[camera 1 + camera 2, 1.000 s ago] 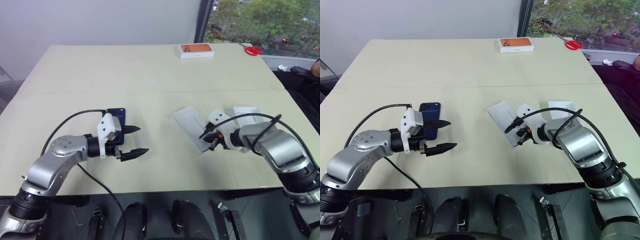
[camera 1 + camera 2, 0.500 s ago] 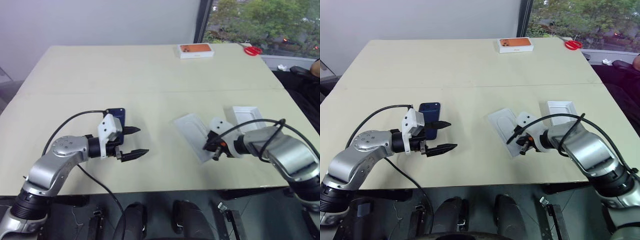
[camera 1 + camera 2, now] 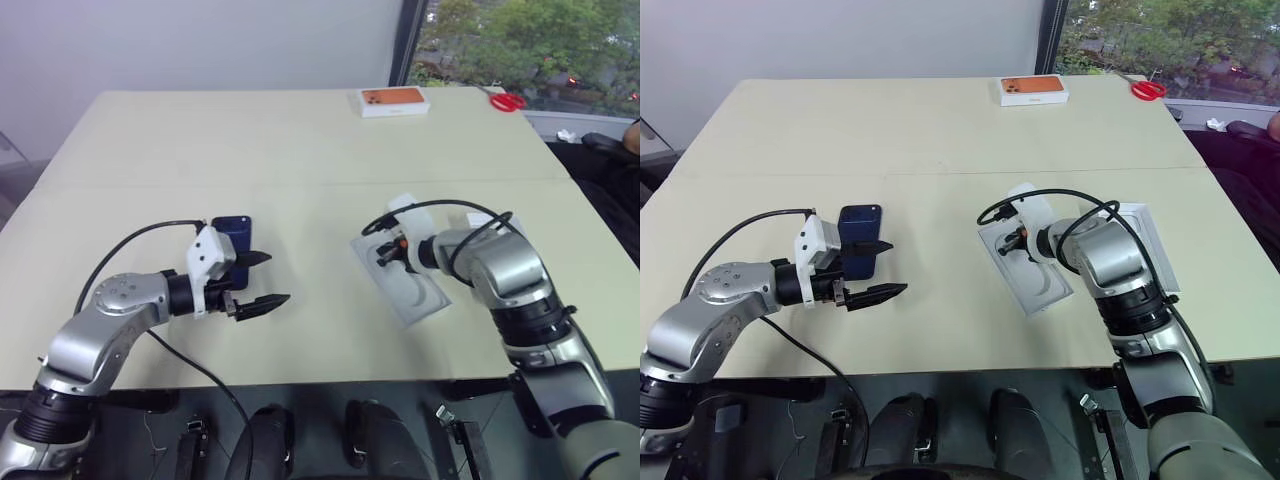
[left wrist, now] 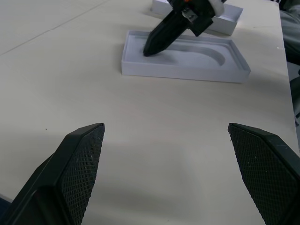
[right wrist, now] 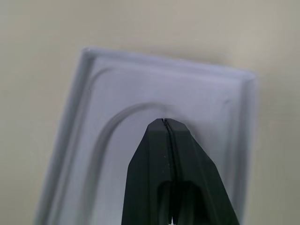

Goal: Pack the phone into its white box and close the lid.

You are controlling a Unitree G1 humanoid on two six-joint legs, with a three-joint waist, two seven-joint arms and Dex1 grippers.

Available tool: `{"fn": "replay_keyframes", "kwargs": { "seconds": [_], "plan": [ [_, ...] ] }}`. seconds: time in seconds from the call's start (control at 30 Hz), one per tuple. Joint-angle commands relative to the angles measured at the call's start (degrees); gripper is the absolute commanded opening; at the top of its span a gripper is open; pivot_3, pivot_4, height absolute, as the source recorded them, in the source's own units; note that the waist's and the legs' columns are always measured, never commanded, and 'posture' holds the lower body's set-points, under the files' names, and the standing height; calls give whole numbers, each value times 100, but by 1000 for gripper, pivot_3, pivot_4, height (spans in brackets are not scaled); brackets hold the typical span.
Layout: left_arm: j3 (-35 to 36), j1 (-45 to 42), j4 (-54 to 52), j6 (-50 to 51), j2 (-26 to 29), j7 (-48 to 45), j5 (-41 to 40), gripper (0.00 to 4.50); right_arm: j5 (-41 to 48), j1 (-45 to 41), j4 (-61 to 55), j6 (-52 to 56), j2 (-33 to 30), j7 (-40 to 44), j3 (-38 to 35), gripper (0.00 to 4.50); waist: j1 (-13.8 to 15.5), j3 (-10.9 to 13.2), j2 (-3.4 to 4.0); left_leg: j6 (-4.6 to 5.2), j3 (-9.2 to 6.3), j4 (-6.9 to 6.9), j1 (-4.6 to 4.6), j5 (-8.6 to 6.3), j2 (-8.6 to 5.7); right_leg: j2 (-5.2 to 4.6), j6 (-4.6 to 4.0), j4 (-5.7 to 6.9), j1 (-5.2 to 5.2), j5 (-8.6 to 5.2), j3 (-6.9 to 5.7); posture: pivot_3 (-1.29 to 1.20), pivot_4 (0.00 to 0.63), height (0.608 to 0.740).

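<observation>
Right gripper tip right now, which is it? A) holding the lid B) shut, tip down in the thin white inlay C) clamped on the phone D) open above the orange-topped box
B: the right gripper has its fingers pressed together, tip in the recess of the white inlay.

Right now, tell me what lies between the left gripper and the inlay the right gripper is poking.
Nothing: in the left wrist view, bare table runs from the open left gripper to the white inlay under the shut right gripper.

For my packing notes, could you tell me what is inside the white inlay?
Only the shut right gripper, tip in the inlay's oval recess. No phone there; the floor beneath the tip is hidden.
</observation>
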Motion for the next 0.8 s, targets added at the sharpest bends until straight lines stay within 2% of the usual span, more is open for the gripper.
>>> {"fn": "replay_keyframes", "kwargs": {
  "seconds": [0.03, 0.3, 0.47, 0.6, 0.7, 0.8],
  "plan": [
    [184, 18, -233, 20, -10, 32, -18, 4460, -118, -118, 167, -132, 79, -126, -122, 16, -7, 0, 0, 0, -1, 0, 0, 0, 1, 2, 0, 1, 0, 0, -1, 0, 150, 740],
    [199, 29, -204, 54, -16, 59, -9, 4460, -38, -12, -63, 280, 81, -162, -221, 16, -60, -1, 1, 0, -2, 0, 5, 0, 3, 2, 0, 5, 4, 0, -1, 0, 150, 740],
    [277, 28, -140, 53, -54, 155, 11, 4460, 166, 13, -828, 596, -28, -136, -685, 16, -86, 0, 2, 0, -2, -1, 3, 0, 2, -1, 1, 5, 3, 0, -1, 0, 150, 740],
    [607, 23, -29, 276, -89, 323, -178, 4460, 552, 159, -1761, 426, -281, 170, -1169, 16, -89, 2, 5, 0, -3, -1, -3, 0, 2, 0, 2, 5, -6, 1, -2, 0, 150, 740],
    [1320, -221, 400, 895, -256, 894, -672, 4460, 603, 397, -2320, -101, -398, 321, -997, 16, -98, 0, 1, 0, -7, -2, 0, 0, 4, 2, 2, 6, -3, 0, -4, 0, 150, 740],
    [1645, -515, 885, 1324, -287, 1491, -606, 4480, 600, 543, -2507, -321, -281, 328, -666, 3, -110, 0, 1, 0, -8, -1, 3, 0, 9, 9, 3, 9, -3, 1, -4, 0, 150, 740]
  ]
}}
